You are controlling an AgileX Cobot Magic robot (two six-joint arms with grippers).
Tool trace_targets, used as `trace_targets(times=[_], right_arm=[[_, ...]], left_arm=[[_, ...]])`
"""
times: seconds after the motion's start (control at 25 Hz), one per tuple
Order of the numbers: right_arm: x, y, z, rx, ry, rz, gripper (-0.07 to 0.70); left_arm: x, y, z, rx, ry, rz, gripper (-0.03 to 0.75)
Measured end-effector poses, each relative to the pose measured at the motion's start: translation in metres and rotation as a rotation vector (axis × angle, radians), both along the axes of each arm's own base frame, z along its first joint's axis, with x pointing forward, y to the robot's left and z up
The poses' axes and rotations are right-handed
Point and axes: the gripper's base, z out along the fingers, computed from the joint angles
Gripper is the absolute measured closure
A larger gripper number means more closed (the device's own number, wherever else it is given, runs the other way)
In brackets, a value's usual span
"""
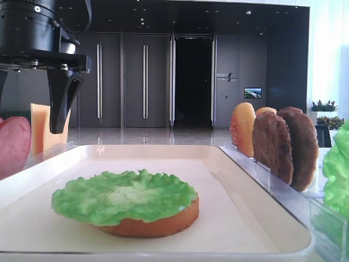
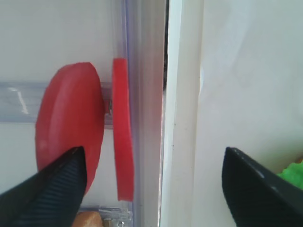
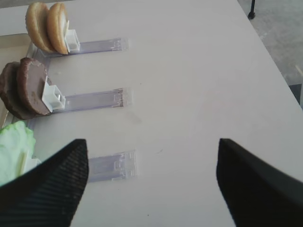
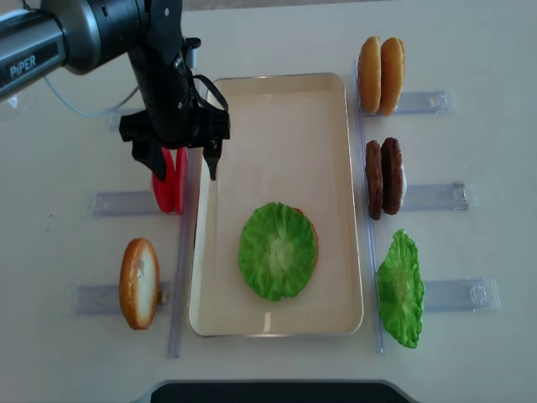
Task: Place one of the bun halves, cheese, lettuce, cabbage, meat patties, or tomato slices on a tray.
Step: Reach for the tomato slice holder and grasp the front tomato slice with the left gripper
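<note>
Two red tomato slices (image 4: 169, 183) stand on edge in a clear rack just left of the cream tray (image 4: 331, 126). My left gripper (image 4: 174, 164) hangs open above them. In the left wrist view one finger (image 2: 47, 194) is beside the outer slice (image 2: 71, 123) and the other finger (image 2: 260, 189) is over the tray floor, with the inner slice (image 2: 122, 137) and the tray rim (image 2: 182, 118) between them. A lettuce leaf on a bun half (image 4: 278, 250) lies on the tray. My right gripper (image 3: 151, 184) is open over bare table.
Right of the tray stand bun halves (image 4: 380, 74), meat patties (image 4: 384, 177) and a lettuce leaf (image 4: 399, 288) in clear racks. Another bun half (image 4: 138, 282) stands at the front left. Cheese (image 1: 41, 131) shows behind my left finger (image 1: 60, 103).
</note>
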Motion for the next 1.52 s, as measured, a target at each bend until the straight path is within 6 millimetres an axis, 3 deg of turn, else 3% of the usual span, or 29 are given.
trace_targets(times=[0.16, 0.24, 0.36, 0.6, 0.64, 1.32, 1.52], right_arm=[[0.0, 0.0, 0.0, 0.0, 0.0, 0.0, 0.1], [0.0, 0.0, 0.0, 0.0, 0.0, 0.0, 0.1], [0.0, 0.0, 0.0, 0.0, 0.0, 0.0, 0.1], [0.0, 0.0, 0.0, 0.0, 0.0, 0.0, 0.1], [0.0, 0.0, 0.0, 0.0, 0.0, 0.0, 0.1], [0.0, 0.0, 0.0, 0.0, 0.0, 0.0, 0.1], [0.0, 0.0, 0.0, 0.0, 0.0, 0.0, 0.1]], left_arm=[[0.0, 0.0, 0.0, 0.0, 0.0, -0.001, 0.028], [0.0, 0.0, 0.0, 0.0, 0.0, -0.001, 0.07], [0.0, 0.0, 0.0, 0.0, 0.0, -0.001, 0.21], [0.0, 0.0, 0.0, 0.001, 0.001, -0.001, 0.599], [0.0, 0.0, 0.0, 0.002, 0.001, -0.004, 0.631], [-0.001, 0.0, 0.001, 0.004, 0.014, -0.046, 0.65], [-0.003, 0.002, 0.017, 0.005, 0.008, -0.044, 0.656]])
